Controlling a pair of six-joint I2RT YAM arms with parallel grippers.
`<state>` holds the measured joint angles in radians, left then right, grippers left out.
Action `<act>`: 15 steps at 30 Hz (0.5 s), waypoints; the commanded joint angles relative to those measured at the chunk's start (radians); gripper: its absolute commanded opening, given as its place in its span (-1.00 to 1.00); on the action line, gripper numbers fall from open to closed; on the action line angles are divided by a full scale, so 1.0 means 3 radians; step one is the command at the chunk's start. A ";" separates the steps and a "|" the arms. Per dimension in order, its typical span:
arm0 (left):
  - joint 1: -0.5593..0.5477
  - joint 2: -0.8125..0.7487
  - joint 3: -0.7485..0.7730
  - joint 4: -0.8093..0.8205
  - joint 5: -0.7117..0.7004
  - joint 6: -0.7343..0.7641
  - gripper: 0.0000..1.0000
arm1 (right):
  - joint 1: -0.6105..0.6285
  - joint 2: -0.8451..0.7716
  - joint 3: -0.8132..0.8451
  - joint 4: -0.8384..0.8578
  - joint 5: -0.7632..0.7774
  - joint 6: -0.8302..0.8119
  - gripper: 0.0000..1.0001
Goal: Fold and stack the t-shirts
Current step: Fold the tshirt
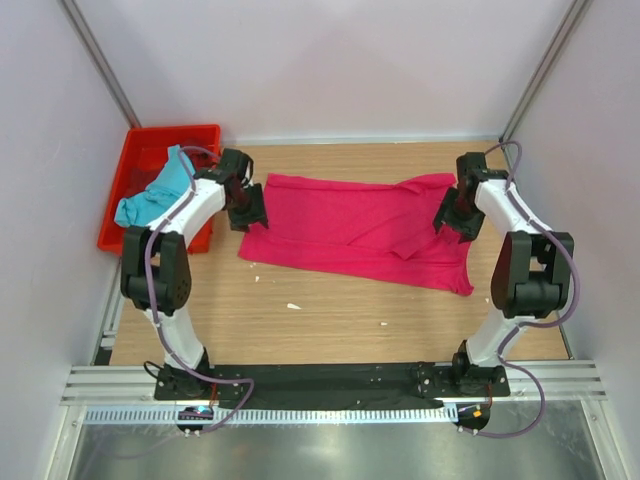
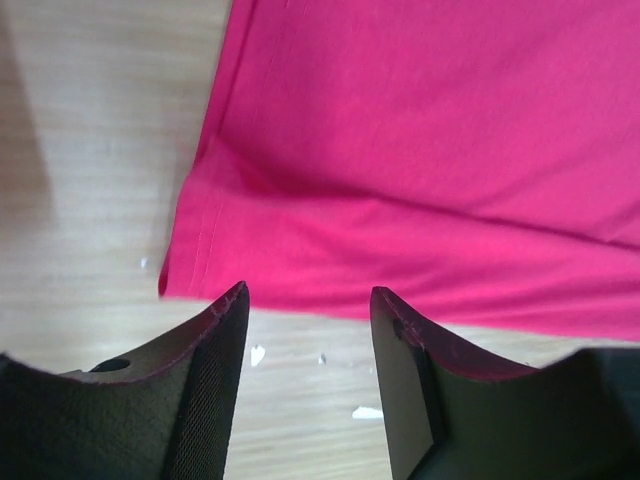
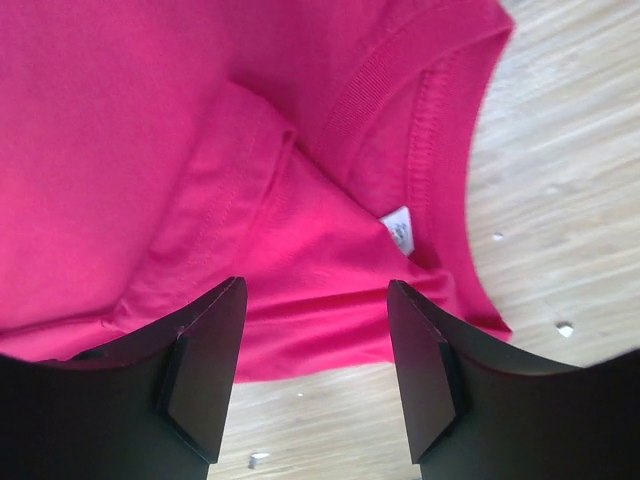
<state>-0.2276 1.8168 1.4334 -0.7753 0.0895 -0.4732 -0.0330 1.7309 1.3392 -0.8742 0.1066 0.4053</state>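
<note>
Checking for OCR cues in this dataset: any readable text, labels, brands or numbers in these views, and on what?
The neck tag inside the collar of the pink t-shirt: faint print, too small and blurred to read.
The turquoise t-shirt, red crate, table: no text visible.

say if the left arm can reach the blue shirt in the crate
Probably yes: the blue shirt lies uncovered in the open crate beside the left arm, and the left gripper is open, empty.
</note>
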 commanded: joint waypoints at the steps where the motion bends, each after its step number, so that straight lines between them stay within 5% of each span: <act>1: 0.0002 0.0329 0.0202 0.0064 0.0055 0.0150 0.08 | -0.0023 0.0222 0.0128 0.0214 -0.0289 0.0229 0.29; 4: -0.0003 0.0453 0.0350 0.0018 -0.0058 0.0222 0.08 | -0.0023 0.0376 0.0194 0.0326 -0.0289 0.0260 0.24; 9: 0.0002 0.0525 0.0458 -0.0018 -0.0124 0.0284 0.08 | -0.0023 0.0616 0.0383 0.0403 -0.0314 0.0198 -0.14; 15: 0.0002 0.0601 0.0514 -0.0095 -0.0221 0.0350 0.08 | -0.0028 0.0775 0.0557 0.0347 -0.0274 0.0137 -0.16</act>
<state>-0.2279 1.9896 1.5520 -0.7879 0.0505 -0.4000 -0.0387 1.9564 1.4456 -0.7818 0.0246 0.4580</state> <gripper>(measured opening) 0.548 0.420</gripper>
